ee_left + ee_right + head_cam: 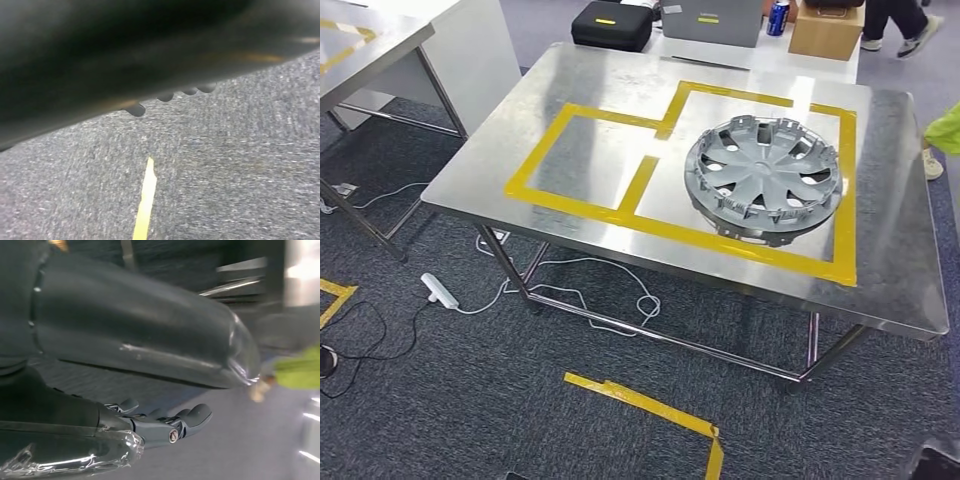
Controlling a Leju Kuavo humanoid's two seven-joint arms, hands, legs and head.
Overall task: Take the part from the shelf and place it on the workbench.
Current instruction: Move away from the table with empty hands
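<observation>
Head view: the part (764, 178), a grey plastic wheel cover, is lying flat on the workbench (493, 170) inside the yellow tape outline (546, 195); probably light, stiff, brittle at the clips, best gripped by the rim.
Left wrist view: the left hand (113, 60) is blurring; finger state unclear.
Right wrist view: the right hand (124, 390) is hanging with fingers apart, holding nothing.

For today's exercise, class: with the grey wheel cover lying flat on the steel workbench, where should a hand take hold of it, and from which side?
Probably the near rim of the wheel cover, from the robot's side of the workbench. It lies flat inside the yellow tape outline, so only the raised edge and the spoke openings offer purchase, and the near edge looks closest.
</observation>
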